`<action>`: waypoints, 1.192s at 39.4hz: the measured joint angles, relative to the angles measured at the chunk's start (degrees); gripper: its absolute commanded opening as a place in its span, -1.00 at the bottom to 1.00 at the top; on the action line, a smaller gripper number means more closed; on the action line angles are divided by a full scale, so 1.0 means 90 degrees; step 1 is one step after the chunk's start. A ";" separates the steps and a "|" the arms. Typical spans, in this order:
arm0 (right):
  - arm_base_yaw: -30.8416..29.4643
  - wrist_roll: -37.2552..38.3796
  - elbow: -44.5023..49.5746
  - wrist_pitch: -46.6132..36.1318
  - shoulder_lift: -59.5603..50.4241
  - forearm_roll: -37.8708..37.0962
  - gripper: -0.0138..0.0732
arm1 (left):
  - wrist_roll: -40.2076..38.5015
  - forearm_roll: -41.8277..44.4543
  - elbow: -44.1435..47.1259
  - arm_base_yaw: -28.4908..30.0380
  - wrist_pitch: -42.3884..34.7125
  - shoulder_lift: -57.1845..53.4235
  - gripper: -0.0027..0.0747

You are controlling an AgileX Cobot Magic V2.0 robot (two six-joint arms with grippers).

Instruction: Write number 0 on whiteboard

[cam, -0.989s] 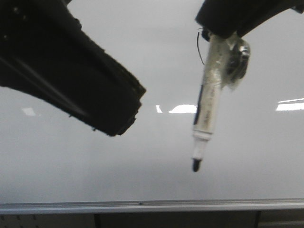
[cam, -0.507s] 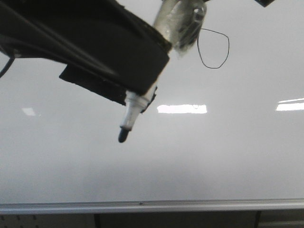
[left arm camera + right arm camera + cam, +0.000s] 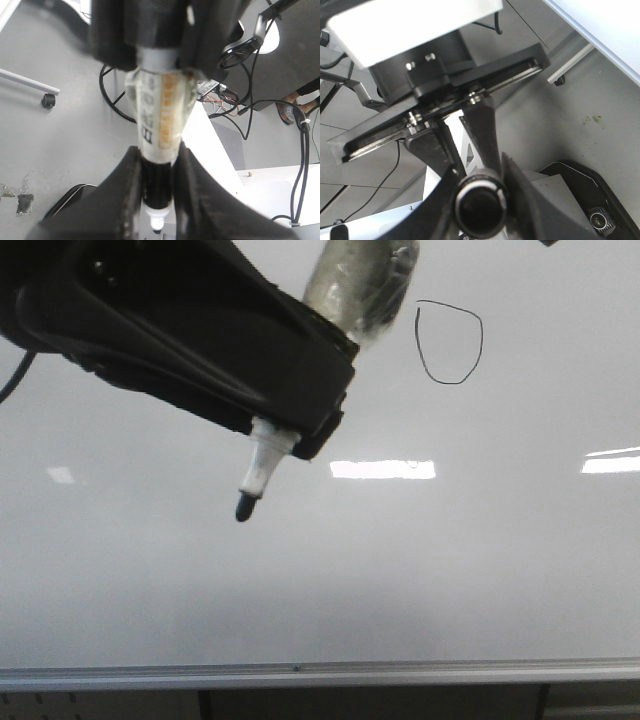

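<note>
The whiteboard (image 3: 500, 570) fills the front view, and the number 0 (image 3: 449, 342) is a thin black loop at its upper right. A tape-wrapped marker (image 3: 262, 465) slants down to the left of the loop, with its black tip (image 3: 243, 508) well off the board. My left gripper (image 3: 305, 430) covers the marker's middle. In the left wrist view the left gripper (image 3: 157, 220) is shut on the marker's black section (image 3: 157, 185), and the right gripper (image 3: 160, 30) grips the marker's other end. In the right wrist view the right gripper (image 3: 480, 200) is shut on the marker's round rear end (image 3: 480, 206).
The board's silver frame edge (image 3: 300, 674) runs along the bottom of the front view. Bright glare patches (image 3: 383, 469) (image 3: 610, 462) lie on the board. The wrist views show grey floor, black cables (image 3: 250, 100) and a caster wheel (image 3: 48, 100).
The marker has travelled from the right side of the board to the left and now sits between my left gripper's fingers. The number 0, mostly hidden earlier, is uncovered.
</note>
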 measured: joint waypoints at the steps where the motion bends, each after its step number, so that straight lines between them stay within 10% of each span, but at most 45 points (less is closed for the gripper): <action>1: 0.0000 0.0001 0.0000 0.0000 0.0000 0.0000 -0.63 | 0.0000 0.0000 0.0000 0.0000 0.0000 0.0000 -0.98; 10: 0.0000 0.0001 0.0000 0.0000 0.0000 0.0046 0.34 | 0.0011 0.0000 0.0000 0.0000 -0.0022 0.0000 -0.98; 19: 0.0000 -0.0341 0.0000 -0.0549 -0.0327 0.0047 0.38 | -0.0146 0.0641 0.0000 0.0000 -0.0252 0.0000 -0.98; 35: 0.0000 -0.0410 0.1894 -0.3459 -0.2557 -0.0974 -0.18 | -0.4450 0.4329 0.0000 0.1353 -0.2705 0.0000 -0.98; 47: 0.0000 -0.0419 0.3972 -0.5231 -0.4563 -0.0985 -0.84 | -0.5419 0.5233 0.0000 0.3208 -0.3114 0.0000 -0.98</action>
